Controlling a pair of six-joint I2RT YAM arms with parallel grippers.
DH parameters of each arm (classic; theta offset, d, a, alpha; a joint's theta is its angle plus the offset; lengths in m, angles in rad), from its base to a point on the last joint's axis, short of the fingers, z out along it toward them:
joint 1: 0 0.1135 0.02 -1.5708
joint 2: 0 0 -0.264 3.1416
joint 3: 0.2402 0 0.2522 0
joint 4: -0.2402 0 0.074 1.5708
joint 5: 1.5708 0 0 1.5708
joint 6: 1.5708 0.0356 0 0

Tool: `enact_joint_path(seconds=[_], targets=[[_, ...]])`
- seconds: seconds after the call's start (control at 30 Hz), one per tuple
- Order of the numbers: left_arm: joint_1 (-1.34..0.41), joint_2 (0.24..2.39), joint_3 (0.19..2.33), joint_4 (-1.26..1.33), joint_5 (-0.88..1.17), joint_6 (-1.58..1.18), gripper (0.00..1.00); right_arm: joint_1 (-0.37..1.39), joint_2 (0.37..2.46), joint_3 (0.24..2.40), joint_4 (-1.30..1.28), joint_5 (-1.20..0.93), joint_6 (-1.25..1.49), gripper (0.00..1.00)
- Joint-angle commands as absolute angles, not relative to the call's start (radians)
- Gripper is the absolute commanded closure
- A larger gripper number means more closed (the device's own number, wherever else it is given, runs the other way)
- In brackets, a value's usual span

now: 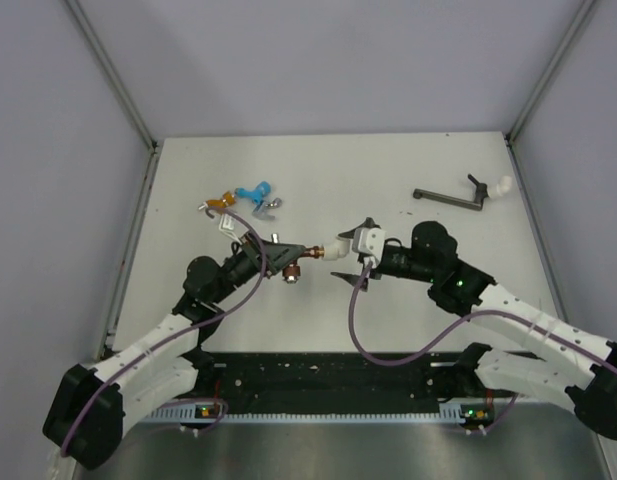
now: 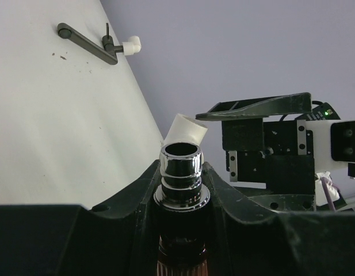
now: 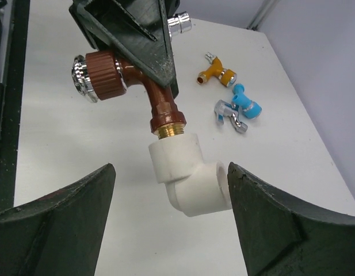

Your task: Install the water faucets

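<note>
Above the middle of the worktop (image 1: 318, 165), my left gripper (image 1: 281, 258) is clenched on the red-brown faucet (image 1: 302, 257), which I hold off the surface with its brass thread pointing toward my right arm. In my left wrist view the faucet's shiny chrome end (image 2: 180, 172) sits tight between my two dark fingers (image 2: 128, 201). The brass thread goes into the collar of a white elbow (image 3: 189, 178), so faucet and elbow are joined end to end. My right gripper (image 1: 353, 245) is released, its jaws spread wide with the elbow between them. There is a clear gap on one side. On the other side the elbow's open mouth comes very close to my finger (image 3: 292, 230), and I cannot tell whether they touch. From my right wrist view the left gripper (image 3: 137, 34) comes down from the top edge over the faucet's ribbed knob. Beyond it, three more faucets lie close together on the worktop: an orange faucet (image 3: 217, 73), a blue faucet (image 3: 246, 106) and a grey faucet (image 3: 229, 118) just beside the blue one. From above they lie in the far left part of the worktop, behind my left arm. In the far right part lies a dark bar (image 1: 448, 197) with a white fitting (image 1: 501, 186) on its end, well apart from both grippers.
</note>
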State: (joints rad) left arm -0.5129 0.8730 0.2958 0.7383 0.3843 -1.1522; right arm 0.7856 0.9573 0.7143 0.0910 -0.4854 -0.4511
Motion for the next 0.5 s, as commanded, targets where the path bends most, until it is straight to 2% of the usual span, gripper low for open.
enact_joint_path(seconds=[0.0, 0.17, 0.23, 0.4, 0.47], targets=[[-0.512, 0.864, 0.357, 0.799, 0.416, -1.189, 1.00, 0.808, 0.986, 0.727, 0.137, -0.414, -0.526, 0.21], [-0.512, 0.858, 0.370, 0.793, 0.426, -1.190, 1.00, 0.811, 0.999, 0.715, 0.156, -0.396, -0.526, 0.21], [-0.512, 0.859, 0.373, 0.792, 0.429, -1.192, 1.00, 0.811, 1.002, 0.712, 0.169, -0.391, -0.522, 0.27], [-0.511, 0.861, 0.382, 0.790, 0.445, -1.174, 1.00, 0.811, 1.005, 0.701, 0.206, -0.385, -0.499, 0.65], [-0.512, 0.865, 0.383, 0.814, 0.466, -1.143, 1.00, 0.811, 1.011, 0.710, 0.195, -0.393, -0.485, 0.84]])
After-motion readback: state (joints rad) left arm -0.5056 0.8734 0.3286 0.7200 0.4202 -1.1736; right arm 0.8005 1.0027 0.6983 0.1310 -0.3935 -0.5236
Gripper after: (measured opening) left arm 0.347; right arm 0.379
